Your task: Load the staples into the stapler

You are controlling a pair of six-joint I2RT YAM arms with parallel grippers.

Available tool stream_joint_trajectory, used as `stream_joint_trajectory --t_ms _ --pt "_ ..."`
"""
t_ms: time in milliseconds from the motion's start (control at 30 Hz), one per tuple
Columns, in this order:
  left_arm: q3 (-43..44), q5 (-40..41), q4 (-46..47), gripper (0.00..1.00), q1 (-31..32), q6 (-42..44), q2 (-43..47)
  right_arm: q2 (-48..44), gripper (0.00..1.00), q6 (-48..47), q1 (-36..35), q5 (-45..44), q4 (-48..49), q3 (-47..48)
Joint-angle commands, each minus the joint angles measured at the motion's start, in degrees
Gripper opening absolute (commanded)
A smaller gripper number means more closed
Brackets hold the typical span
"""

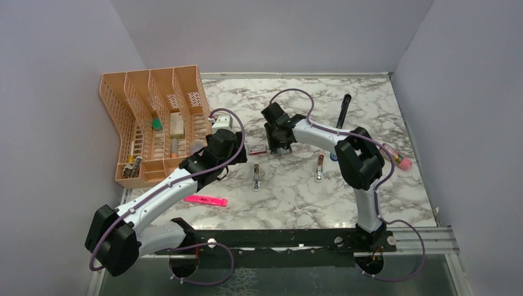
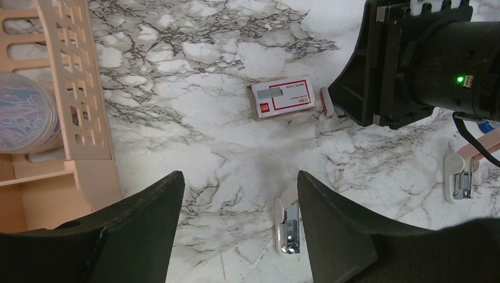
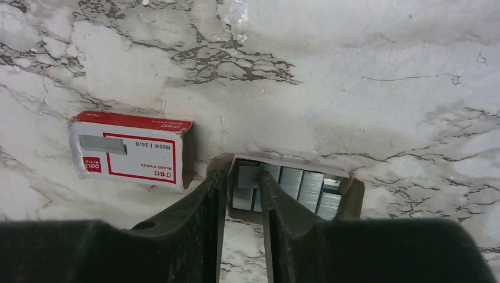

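Closest to the lens, the right end effector [image 3: 244, 194] has its two black fingers drawn in to a narrow gap. The tips reach into the left end of a small open tray [image 3: 348, 197], and one strip of the staples [image 3: 247, 180] fills the space between them. More strips lie side by side in the rest of the tray. Just left of the tray, apart from it, the red-and-white cardboard box [image 3: 132, 150] lies flat on the marbled counter [image 3: 354, 71]. Both sit near the counter's middle, a little toward the far edge.

The left end effector [image 2: 239, 200] hangs over the counter nearer the left edge, spread wide and holding nothing. Below it a small white stapler lies open on the marble.

Another stapler [image 1: 333, 157] lies open beside the right arm's elbow, in plain view.

A peach mesh organiser [image 1: 154, 117] fills the far left corner, and a pink highlighter [image 1: 206, 200] lies near the near edge.
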State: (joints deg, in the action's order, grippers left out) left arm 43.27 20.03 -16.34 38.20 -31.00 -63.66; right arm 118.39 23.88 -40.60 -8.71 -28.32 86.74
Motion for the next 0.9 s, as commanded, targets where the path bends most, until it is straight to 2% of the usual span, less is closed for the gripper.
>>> stream_joint_trajectory --t_ms 0,400,700,867 --pt "-0.4 1.5 0.8 0.71 -0.3 0.1 1.0 1.2 0.33 -1.3 -0.1 -1.6 0.4 2.1" --pt "-0.4 1.5 0.7 0.71 -0.4 0.0 1.0 2.8 0.27 -1.0 -0.2 -1.5 -1.9 3.0" --pt "-0.5 1.5 0.7 0.71 -0.3 0.0 0.9 -0.8 0.19 -0.7 -0.1 -0.3 0.3 1.8" --pt "-0.5 1.6 0.7 0.71 -0.3 0.0 1.0 -2.0 0.19 -1.0 -0.1 0.2 1.1 1.8"
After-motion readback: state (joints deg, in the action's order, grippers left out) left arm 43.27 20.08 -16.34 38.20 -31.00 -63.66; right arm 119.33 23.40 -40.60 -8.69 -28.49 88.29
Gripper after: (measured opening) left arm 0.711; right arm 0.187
